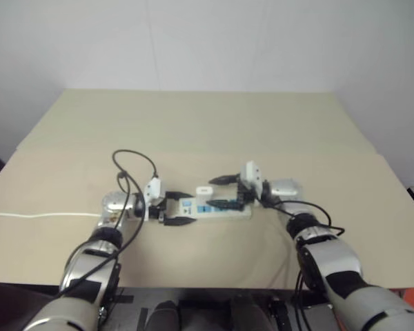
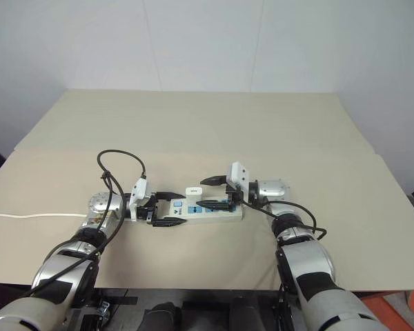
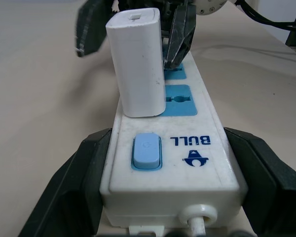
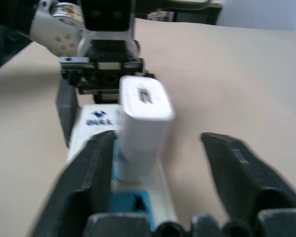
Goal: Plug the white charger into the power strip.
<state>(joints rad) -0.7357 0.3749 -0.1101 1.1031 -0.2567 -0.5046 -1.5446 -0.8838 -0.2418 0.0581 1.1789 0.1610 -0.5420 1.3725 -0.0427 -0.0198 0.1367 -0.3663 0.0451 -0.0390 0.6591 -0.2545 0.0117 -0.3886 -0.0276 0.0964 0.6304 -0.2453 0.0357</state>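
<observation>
The power strip [image 1: 224, 210] lies on the table in front of me, a long white bar with blue sockets and a blue switch [image 3: 146, 150]. The white charger [image 3: 138, 64] stands upright in the socket nearest the switch. My left gripper [image 1: 174, 209] is shut on the strip's switch end, one black finger [image 3: 74, 187] on each long side. My right gripper [image 4: 160, 168] is open around the charger [image 4: 143, 123], close to one finger [image 4: 89, 177] and well apart from the other. In the head views the right gripper [image 2: 214, 192] reaches in from the right.
The strip's thin white cord [image 1: 27, 215] trails left across the beige table [image 1: 193, 131]. Black cables [image 1: 134, 165] loop above my left wrist. A white wall stands behind the table's far edge.
</observation>
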